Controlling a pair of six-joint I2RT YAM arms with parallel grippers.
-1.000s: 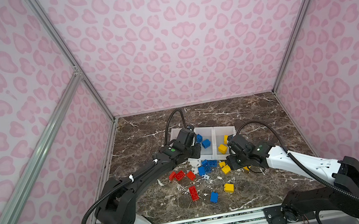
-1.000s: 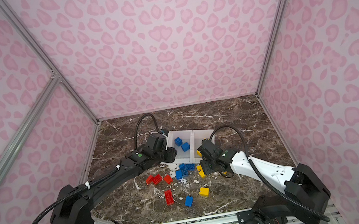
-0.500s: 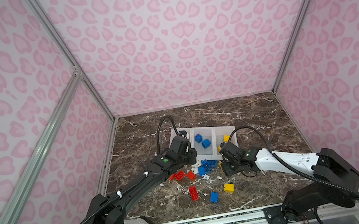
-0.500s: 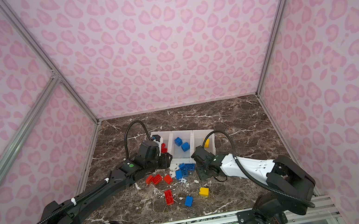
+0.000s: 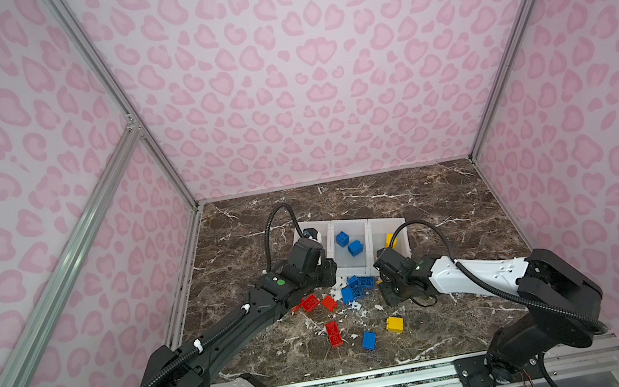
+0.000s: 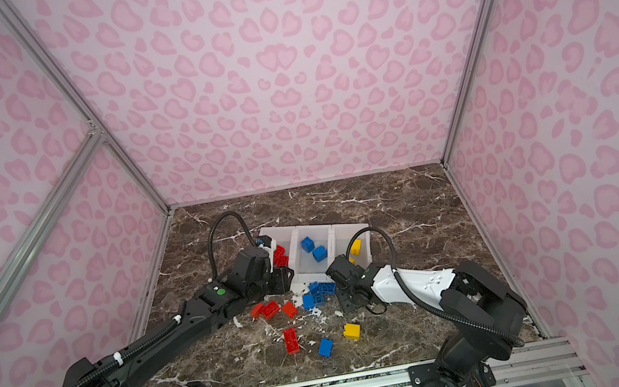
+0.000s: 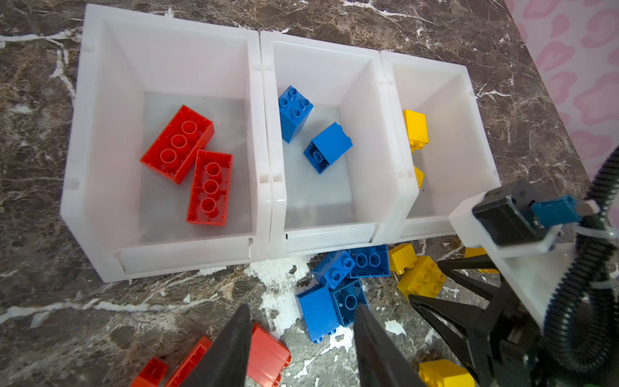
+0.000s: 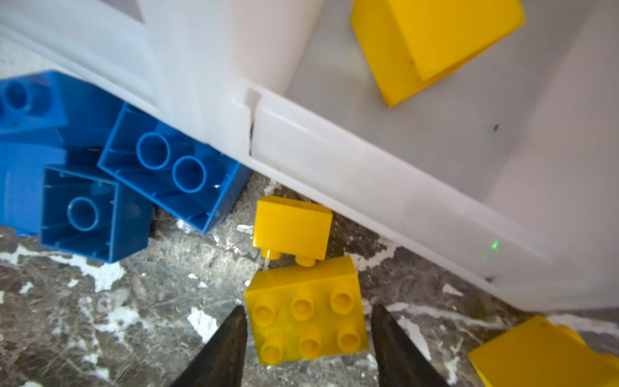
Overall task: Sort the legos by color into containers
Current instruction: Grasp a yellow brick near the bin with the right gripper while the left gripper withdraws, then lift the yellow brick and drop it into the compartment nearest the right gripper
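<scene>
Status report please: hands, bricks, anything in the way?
Left hand open, empty. Right hand open, astride yellow brick. Smaller yellow brick touches it, white bin close beside.

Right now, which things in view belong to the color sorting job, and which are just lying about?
Job: red legos, blue legos, yellow legos, three white containers, left gripper, right gripper.
Just there: marble tabletop, pink patterned walls, aluminium frame rails.

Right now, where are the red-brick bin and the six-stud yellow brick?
red-brick bin [image 7: 174, 60]: left wrist view, on a bare inner wall.
six-stud yellow brick [image 8: 304, 318]: right wrist view, on its studded top.
</scene>
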